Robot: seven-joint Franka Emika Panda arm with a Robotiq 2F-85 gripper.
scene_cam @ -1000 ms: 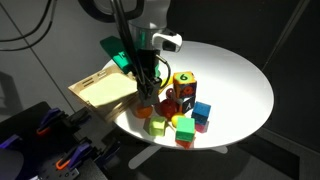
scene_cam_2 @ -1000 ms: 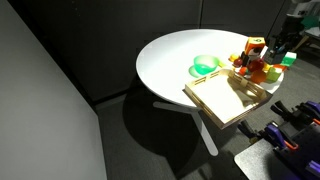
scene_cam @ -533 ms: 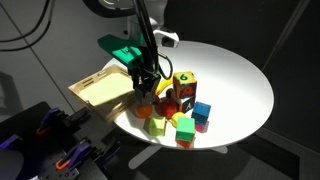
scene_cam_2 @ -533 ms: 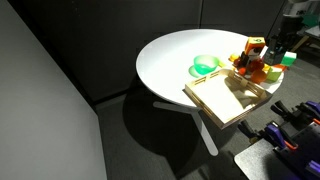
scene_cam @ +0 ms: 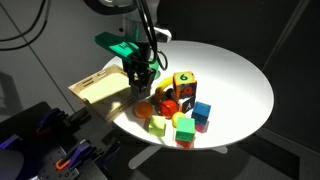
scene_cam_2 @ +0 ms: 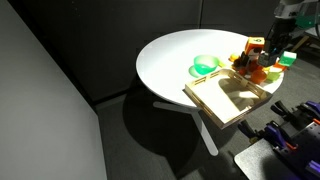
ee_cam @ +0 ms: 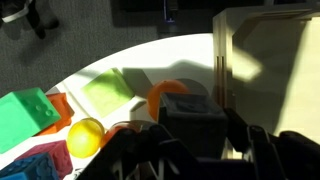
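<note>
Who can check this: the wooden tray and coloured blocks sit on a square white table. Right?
No. The white table is round, not square, as both exterior views show. The wooden tray and coloured blocks do sit on it.

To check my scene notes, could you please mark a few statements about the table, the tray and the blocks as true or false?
1. The table is round and white. True.
2. The wooden tray is full of blocks. False: no blocks show in it; the coloured blocks lie on the table beside it.
3. A block marked 6 stands among them. True.
4. The gripper hangs over the bare side of the table, away from the blocks. False: it hangs above the blocks at the edge of the cluster, next to the tray.
</note>
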